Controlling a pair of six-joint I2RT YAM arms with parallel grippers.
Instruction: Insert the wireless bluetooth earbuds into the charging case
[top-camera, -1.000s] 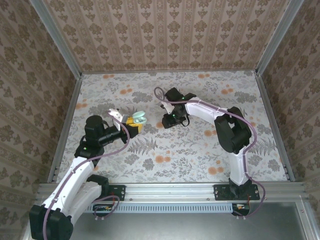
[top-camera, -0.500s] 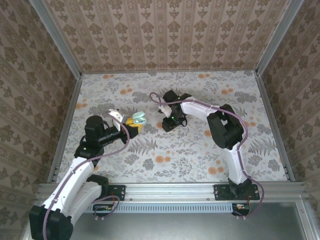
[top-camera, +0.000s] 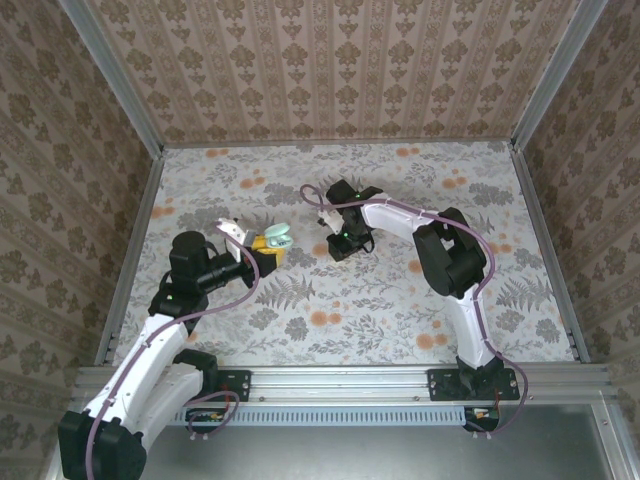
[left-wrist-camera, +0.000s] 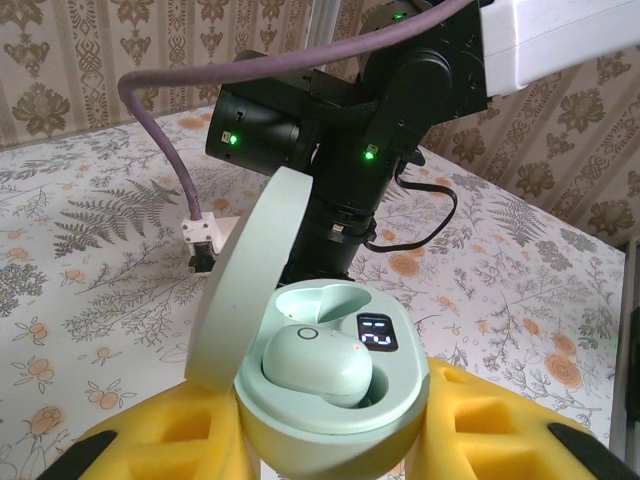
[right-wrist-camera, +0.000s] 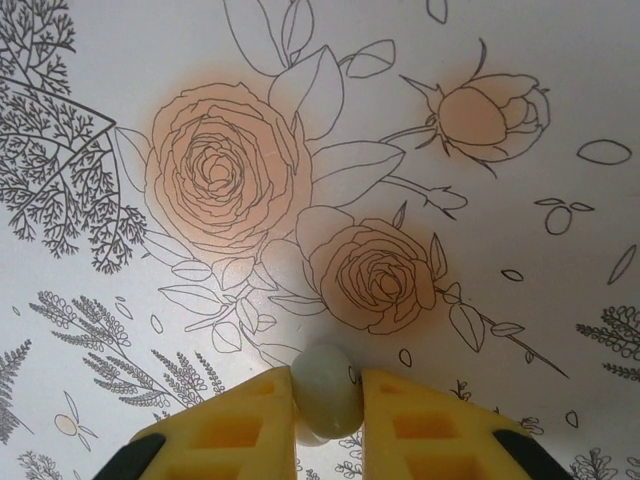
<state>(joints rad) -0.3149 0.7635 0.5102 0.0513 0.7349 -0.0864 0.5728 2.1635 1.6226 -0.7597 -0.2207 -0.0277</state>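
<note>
My left gripper (left-wrist-camera: 330, 440) is shut on a mint-green charging case (left-wrist-camera: 340, 395) whose lid (left-wrist-camera: 245, 270) stands open to the left. One mint earbud (left-wrist-camera: 318, 362) lies in the case's near well beside a lit display (left-wrist-camera: 376, 331); the far well (left-wrist-camera: 320, 300) is empty. In the top view the case (top-camera: 277, 236) sits at the left gripper (top-camera: 268, 246), left of centre. My right gripper (right-wrist-camera: 328, 405) is shut on a second pale-green earbud (right-wrist-camera: 325, 388), pointing down just above the floral table. In the top view the right gripper (top-camera: 343, 243) hangs right of the case.
The floral tablecloth (top-camera: 380, 300) covers the whole work area, walled by patterned panels and aluminium rails (top-camera: 130, 250). In the left wrist view the right arm's black wrist (left-wrist-camera: 340, 130) and purple cable (left-wrist-camera: 170, 150) loom just behind the open case.
The right arm's wrist has shifted slightly left toward the case and settled low over the table. The left arm and the case have not moved.
</note>
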